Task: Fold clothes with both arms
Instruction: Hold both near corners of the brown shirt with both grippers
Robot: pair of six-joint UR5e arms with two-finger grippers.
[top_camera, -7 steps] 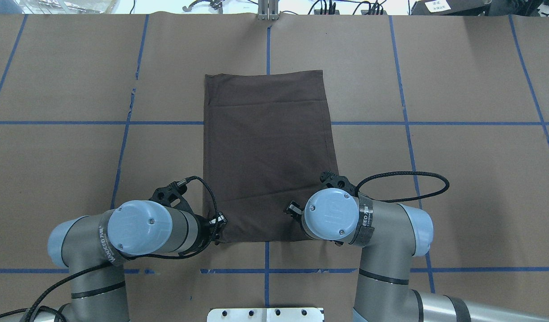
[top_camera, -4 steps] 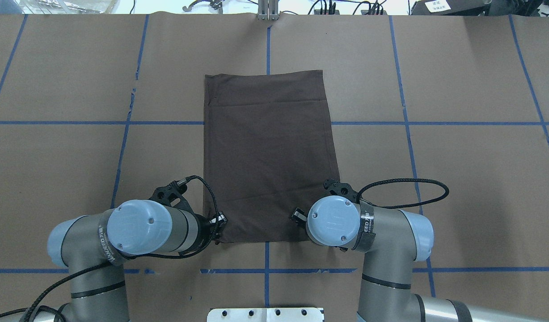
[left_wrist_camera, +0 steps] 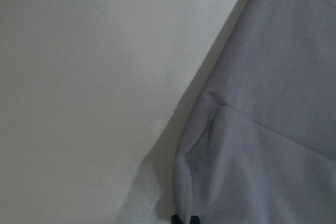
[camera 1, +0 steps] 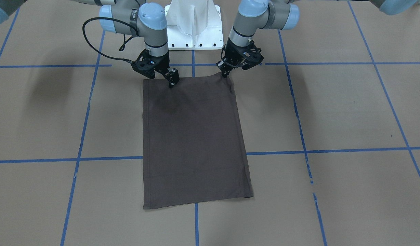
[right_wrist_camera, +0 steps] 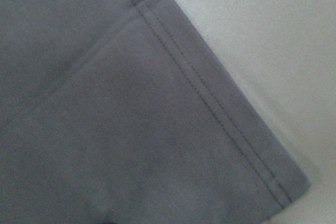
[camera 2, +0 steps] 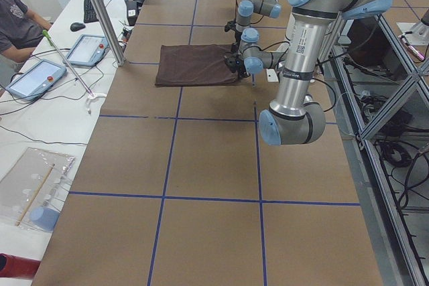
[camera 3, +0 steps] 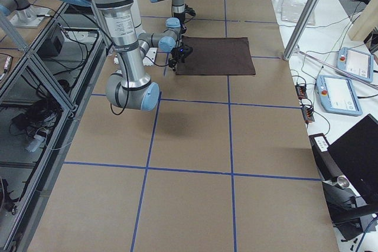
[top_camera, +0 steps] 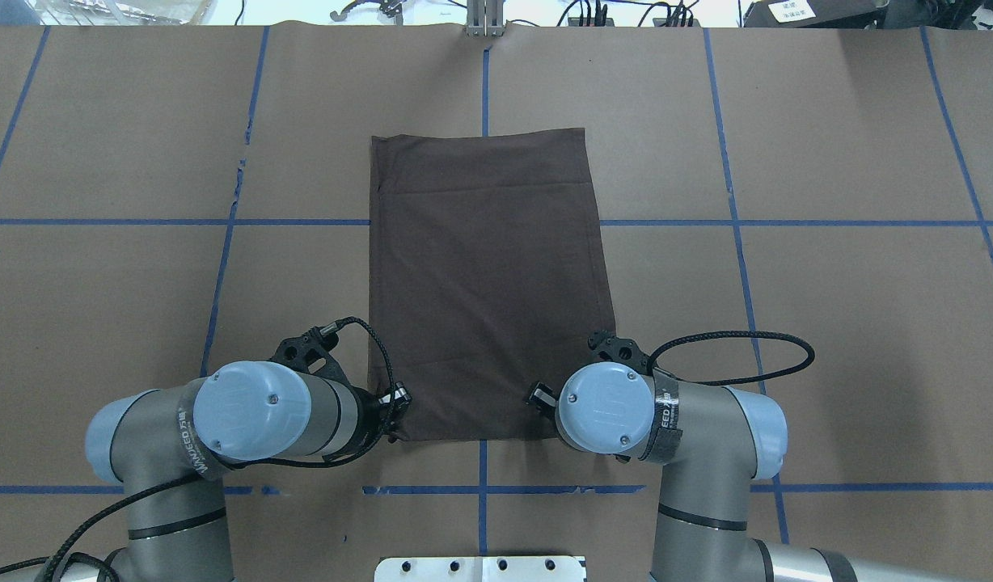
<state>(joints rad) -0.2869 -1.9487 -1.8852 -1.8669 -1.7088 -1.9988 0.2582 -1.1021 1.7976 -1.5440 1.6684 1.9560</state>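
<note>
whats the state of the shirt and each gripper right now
T-shirt: folded into a long rectangle, lying flat on the table, puckered at the robot-side corner on its left.
left gripper: at that puckered corner, fingertips close together on bunched fabric, looks shut on it.
right gripper: low over the shirt's robot-side edge, a little inward of the other corner; open.

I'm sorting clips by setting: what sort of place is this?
Probably a robotics lab: left arm and right arm at a brown T-shirt on a table gridded with blue tape, operator tablets alongside.
</note>
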